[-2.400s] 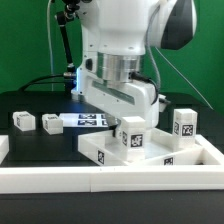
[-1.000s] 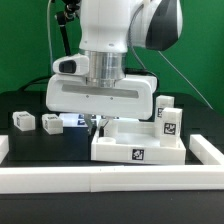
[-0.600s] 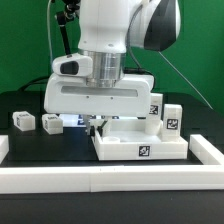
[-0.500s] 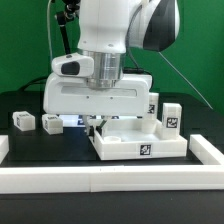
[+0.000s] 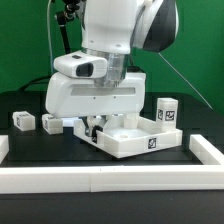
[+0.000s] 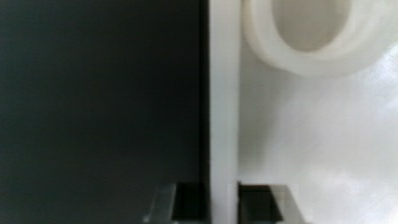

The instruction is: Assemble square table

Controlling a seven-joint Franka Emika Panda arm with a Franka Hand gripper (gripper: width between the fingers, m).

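The square table's white slab point(image 5: 140, 138) lies flat on the black table, turned at an angle, with a black-and-white tag on its near edge. My gripper point(image 5: 97, 129) is at the middle of the slab's edge on the exterior view's left. In the wrist view my gripper point(image 6: 222, 198) is shut on the slab's thin edge point(image 6: 222, 100), with a dark finger point(image 6: 183, 202) on each side. A round socket point(image 6: 302, 40) shows in the slab's face. One tagged leg block point(image 5: 167, 112) stands upright in the slab's right corner. Two more leg blocks point(image 5: 22, 119) point(image 5: 52, 124) lie at the left.
A long low white barrier rail point(image 5: 100, 178) runs along the front, with raised ends at the exterior view's left point(image 5: 3, 148) and right point(image 5: 208, 150). The arm's wide body hides the table behind the slab.
The slab has turned in my grip, so its tagged edge has swung toward the exterior view's right. The arm's wrist has rotated with it. The two left leg blocks have not moved.
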